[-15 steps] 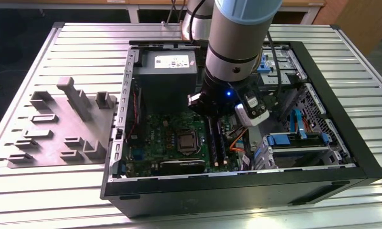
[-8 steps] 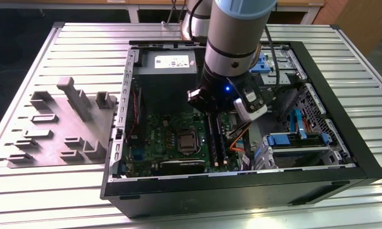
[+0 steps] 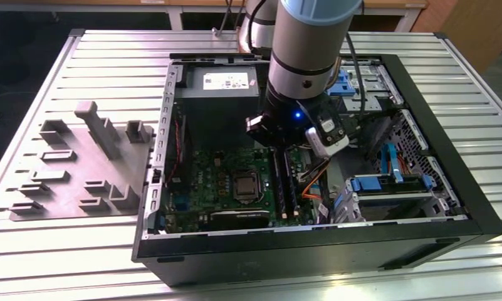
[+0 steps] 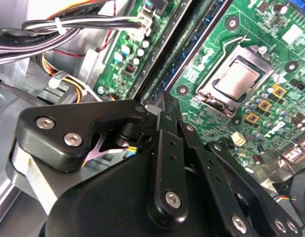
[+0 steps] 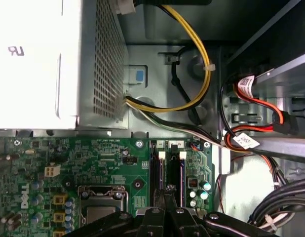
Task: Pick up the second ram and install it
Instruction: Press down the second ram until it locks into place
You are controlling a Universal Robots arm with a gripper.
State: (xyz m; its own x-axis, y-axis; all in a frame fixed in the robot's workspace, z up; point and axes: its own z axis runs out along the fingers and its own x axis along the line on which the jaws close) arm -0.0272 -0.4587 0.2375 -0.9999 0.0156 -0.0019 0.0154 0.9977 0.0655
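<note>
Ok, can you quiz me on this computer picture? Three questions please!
1. True or false: the gripper is down inside the case, over the motherboard.
2. What lies on the table at the exterior view's left of the case? A) a grey tray B) a keyboard C) a screen
3. Fill in: the motherboard is coloured ____.

Key: 1 true; 2 A; 3 green.
</note>
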